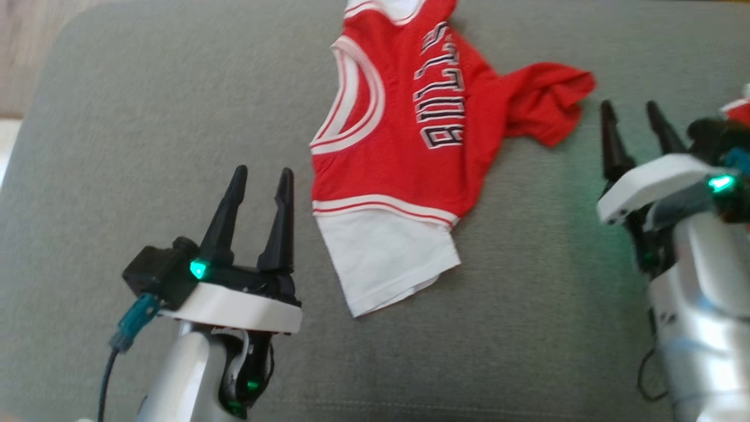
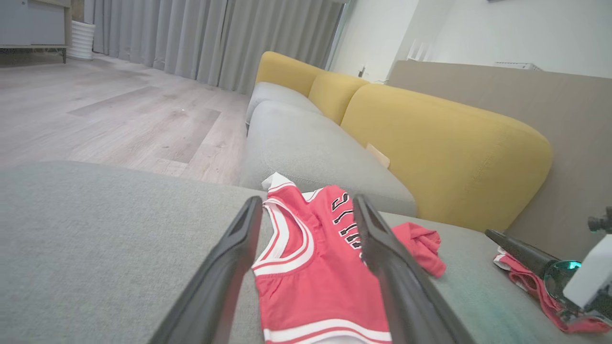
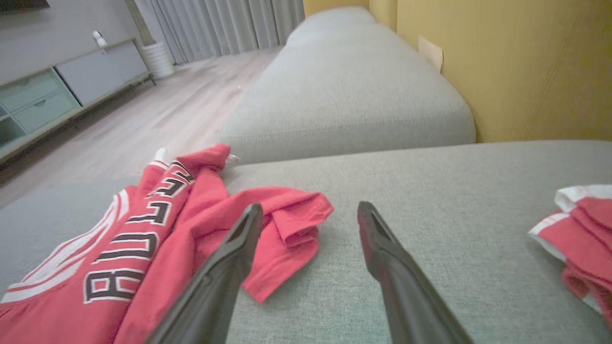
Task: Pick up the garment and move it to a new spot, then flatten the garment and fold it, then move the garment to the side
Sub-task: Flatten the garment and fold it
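Across the grey sofa seat [image 1: 117, 146] in front of me, the garment [image 1: 404, 117] lies between my two arms, rumpled rather than flat. It is a red jersey with white trim and dark BULLS lettering. Its white lower layer sticks out past the striped hem toward me, and a bunched red flap trails off toward my right side. My left gripper [image 1: 262, 172] hovers just beside the left edge of the hem, jaws spread wide and holding nothing. From its wrist camera I look along the fingers over the jersey's armhole and lettering. My right gripper [image 1: 630, 106] sits near the bunched flap but apart from it, also spread wide and empty. Its wrist view has the flap partly behind one finger and bare cushion between the two. A second red-and-white piece of cloth [image 3: 583, 224] lies crumpled on the seat off to my right, well apart from the jersey. Beyond the seat I see yellow back cushions [image 2: 444, 143], a pale wood floor [image 2: 119, 110] and grey curtains [image 2: 215, 38].
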Robot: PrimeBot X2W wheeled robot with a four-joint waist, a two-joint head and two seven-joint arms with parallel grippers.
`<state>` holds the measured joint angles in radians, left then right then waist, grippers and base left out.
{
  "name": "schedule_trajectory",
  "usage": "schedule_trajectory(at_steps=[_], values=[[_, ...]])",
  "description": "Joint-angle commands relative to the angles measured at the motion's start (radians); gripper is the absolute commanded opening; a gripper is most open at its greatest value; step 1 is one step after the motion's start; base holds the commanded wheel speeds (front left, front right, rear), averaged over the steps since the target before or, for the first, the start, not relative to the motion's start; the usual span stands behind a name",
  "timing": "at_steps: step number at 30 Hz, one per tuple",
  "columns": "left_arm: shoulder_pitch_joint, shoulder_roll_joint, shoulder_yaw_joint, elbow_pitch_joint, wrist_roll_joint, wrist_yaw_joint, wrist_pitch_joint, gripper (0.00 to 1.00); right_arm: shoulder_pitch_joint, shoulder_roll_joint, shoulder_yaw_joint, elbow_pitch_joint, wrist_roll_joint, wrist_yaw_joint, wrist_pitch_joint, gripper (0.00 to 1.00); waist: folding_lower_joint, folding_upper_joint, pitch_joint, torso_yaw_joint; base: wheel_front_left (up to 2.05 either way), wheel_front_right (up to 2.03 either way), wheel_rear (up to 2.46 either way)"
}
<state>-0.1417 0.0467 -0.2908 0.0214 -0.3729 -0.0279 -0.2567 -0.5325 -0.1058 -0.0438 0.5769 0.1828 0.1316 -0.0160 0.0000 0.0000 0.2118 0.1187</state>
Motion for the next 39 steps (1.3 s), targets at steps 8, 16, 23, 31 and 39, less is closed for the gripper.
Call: schedule_trajectory(at_steps=[8,16,23,31,39], values=[[-0.071,0.004,-0.009,-0.022,-0.020,-0.009,-0.005,1.00,-0.232,-0.058,-0.080,0.243,-0.037,-0.001,0.060,1.00,0.0000,0.0000,0.084,0.100,0.00,0.00,0.00],[-0.088,0.004,-0.028,-0.022,-0.032,-0.005,-0.005,1.00,-0.355,-0.129,-0.097,0.427,-0.132,-0.001,0.075,1.00,0.0000,0.0000,0.116,0.143,0.00,0.00,0.00],[-0.089,0.004,-0.032,-0.021,-0.037,-0.003,-0.005,1.00,-0.407,-0.145,-0.060,0.528,-0.148,-0.001,0.071,1.00,0.0000,0.0000,0.121,0.160,0.00,0.00,0.00],[-0.093,0.004,-0.027,-0.022,-0.036,0.000,-0.005,1.00,-0.448,-0.153,-0.017,0.582,-0.134,-0.001,0.035,0.00,0.0000,0.0000,0.129,0.159,0.00,0.00,0.00],[-0.103,0.004,-0.022,-0.017,-0.037,0.001,-0.005,1.00,-0.482,-0.173,0.033,0.611,-0.119,-0.001,-0.051,0.00,0.0000,0.0000,0.120,0.141,0.00,0.00,0.00]])
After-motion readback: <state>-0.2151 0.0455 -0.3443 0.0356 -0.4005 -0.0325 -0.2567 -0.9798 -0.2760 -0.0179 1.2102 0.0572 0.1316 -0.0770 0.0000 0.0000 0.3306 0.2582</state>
